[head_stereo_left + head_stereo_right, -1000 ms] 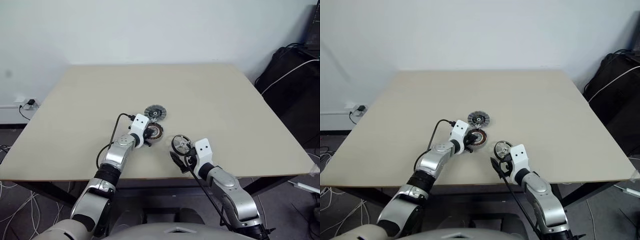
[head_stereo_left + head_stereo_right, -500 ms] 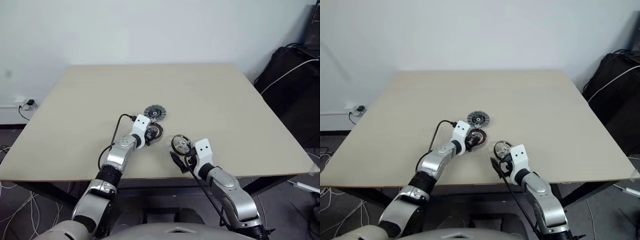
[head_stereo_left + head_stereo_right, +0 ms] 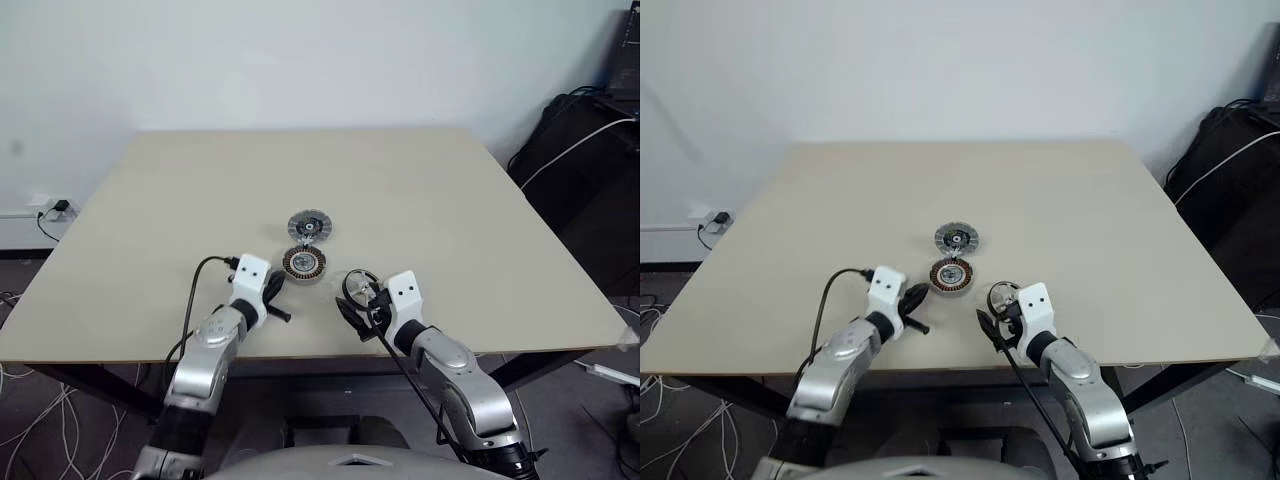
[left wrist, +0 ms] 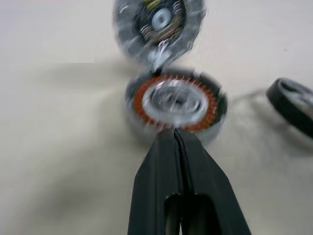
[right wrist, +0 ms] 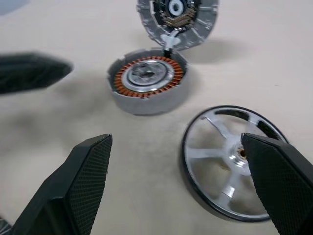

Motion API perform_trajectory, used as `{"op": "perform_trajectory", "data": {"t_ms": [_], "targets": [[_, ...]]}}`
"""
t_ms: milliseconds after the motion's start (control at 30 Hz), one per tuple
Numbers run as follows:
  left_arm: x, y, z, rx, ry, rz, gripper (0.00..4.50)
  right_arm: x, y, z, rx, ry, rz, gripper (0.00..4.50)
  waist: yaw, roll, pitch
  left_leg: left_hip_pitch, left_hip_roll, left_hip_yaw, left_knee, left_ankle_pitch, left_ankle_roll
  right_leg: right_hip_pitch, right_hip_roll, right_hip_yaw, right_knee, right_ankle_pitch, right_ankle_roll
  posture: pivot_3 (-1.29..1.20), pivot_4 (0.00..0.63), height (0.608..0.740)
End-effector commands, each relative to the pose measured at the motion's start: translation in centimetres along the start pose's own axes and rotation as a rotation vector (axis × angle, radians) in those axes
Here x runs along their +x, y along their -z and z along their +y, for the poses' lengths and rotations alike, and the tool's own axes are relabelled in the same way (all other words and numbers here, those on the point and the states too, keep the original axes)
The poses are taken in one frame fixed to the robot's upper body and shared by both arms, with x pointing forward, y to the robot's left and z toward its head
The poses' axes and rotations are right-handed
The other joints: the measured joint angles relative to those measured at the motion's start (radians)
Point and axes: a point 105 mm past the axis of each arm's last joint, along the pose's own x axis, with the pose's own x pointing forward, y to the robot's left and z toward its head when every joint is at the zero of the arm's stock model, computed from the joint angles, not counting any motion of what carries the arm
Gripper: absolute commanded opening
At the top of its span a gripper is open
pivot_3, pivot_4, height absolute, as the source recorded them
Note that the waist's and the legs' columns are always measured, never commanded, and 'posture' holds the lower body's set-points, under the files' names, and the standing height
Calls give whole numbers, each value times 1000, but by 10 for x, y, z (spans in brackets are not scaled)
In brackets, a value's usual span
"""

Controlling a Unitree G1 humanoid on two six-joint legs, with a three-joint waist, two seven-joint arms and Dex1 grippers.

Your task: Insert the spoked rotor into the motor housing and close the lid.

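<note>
A: Rotor point(image 5: 230, 161), spoked, black-rimmed, stands tilted up from the table point(image 3: 450, 200) near the front edge, right of centre. I read it as untouched. It sits between the fingers of my right gripper point(image 5: 181, 181), closer to one of them, and neither pad presses the rim.

B: State of that gripper?

A: Spread wide, one finger on each side of the wheel, holding nothing. In the head view I see the right gripper low over the table with the wheel just ahead of it.

B: Housing?

A: Motor housing point(image 3: 303, 263), copper windings facing up, stands just left of and beyond the rotor, near it but apart. The lid point(image 3: 310, 225) lies directly beyond the housing, ribbed rim and dark centre upward. Their edges look touching or nearly so; I cannot say which.

B: Left side?

A: My left gripper point(image 4: 177, 142) is pressed fully together, fingers meeting at the tips, empty. It points toward the housing from the near left. I place the tips short of the housing wall, clear of it in the head view.
</note>
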Motion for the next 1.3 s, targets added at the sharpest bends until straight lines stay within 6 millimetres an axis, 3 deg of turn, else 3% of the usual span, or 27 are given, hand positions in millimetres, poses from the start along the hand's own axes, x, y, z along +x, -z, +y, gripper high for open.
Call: {"op": "perform_trajectory", "data": {"t_ms": [33,167,533,800,1300], "targets": [[-20,-19,6,0,-68,-140,13,5,-27,5,-48,-14,-48,4500,2,0,0,0,0,0,0,0,0,0,-2,0,0,0,0,0,0,740],[-38,-1,-3,64,-104,-140,0,20,-33,8,-94,-25,-6,3647,4,0,0,0,0,0,0,-1,-3,0,-5,-1,0,-3,-3,0,0,740],[-45,14,-11,30,-193,-169,0,81,-36,28,-189,-33,112,19,1,1,-1,0,0,1,0,1,0,0,-1,-3,0,0,-4,0,0,740],[-50,19,-7,27,-179,-146,0,113,-45,36,-193,-38,155,19,-14,2,-1,0,0,1,-3,1,1,-2,0,-3,0,1,-4,0,0,740],[-49,30,-10,15,-122,-105,0,145,-57,60,-236,-100,190,19,-43,6,-3,0,0,0,-7,3,-1,-5,1,-2,1,0,-7,0,0,740]]}}
